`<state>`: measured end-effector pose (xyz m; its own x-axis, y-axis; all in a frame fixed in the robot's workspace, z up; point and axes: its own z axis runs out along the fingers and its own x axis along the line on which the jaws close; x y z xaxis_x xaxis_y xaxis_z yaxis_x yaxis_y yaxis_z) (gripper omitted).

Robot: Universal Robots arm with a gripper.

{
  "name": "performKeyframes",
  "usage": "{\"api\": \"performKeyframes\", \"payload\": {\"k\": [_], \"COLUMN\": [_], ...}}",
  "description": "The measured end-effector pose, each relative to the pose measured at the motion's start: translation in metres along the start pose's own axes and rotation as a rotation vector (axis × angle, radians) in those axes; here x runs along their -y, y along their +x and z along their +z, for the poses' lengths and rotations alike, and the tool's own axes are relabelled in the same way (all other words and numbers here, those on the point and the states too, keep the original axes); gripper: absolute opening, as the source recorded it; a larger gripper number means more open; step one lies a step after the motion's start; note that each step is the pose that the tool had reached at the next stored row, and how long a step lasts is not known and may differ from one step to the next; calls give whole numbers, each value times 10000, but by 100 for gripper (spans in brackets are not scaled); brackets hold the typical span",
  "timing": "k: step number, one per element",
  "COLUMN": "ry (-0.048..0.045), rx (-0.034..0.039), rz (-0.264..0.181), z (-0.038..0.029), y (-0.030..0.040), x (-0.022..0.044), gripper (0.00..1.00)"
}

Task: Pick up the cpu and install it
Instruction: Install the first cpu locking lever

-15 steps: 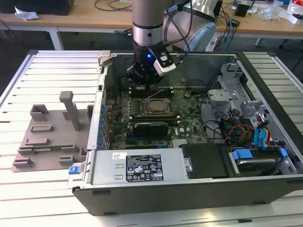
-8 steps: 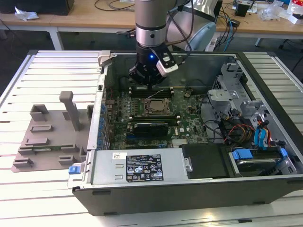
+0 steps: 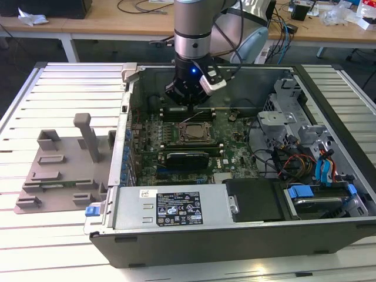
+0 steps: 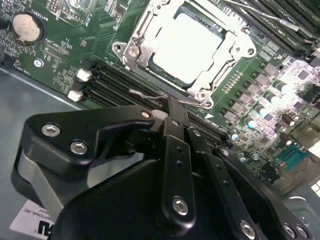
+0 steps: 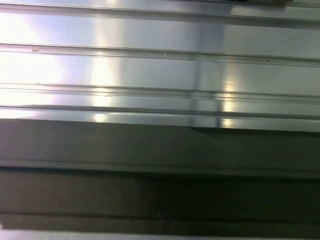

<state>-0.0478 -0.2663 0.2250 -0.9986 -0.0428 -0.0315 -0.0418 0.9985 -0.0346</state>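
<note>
Second wrist view, cpu socketed, beyond claw

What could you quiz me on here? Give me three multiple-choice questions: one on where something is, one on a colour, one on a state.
1. Where is the cpu?
A. In the metal-framed socket
B. On the grey tray outside the case
C. Between the fingers

2. What colour is the motherboard?
A. Red
B. Green
C. White

3. How are the fingers?
A. Spread wide
B. Clamped on a cable
C. Shut, with nothing between them

Answers:
1 A: in the second wrist view the shiny cpu lies inside the socket.
2 B: the motherboard is green.
3 C: the fingers meet at their tips just short of the socket.
</note>
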Motion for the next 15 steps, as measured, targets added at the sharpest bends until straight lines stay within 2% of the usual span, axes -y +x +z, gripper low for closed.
{"api": "performKeyframes", "payload": {"k": [6,8,9,10,11,15], "ry": [27,12,12,18,15,17], "rx": [-7,-2,-1,-5,-5,-5], "rz": [-248,-313,-334,-334,-333,-337], "z": [85,140,170,219,250,251], "y": [-76,-119,-150,-177,-243,-287], "x": [-9,-11,5,61,63,61], "gripper": [11,11,11,11,11,11]}}
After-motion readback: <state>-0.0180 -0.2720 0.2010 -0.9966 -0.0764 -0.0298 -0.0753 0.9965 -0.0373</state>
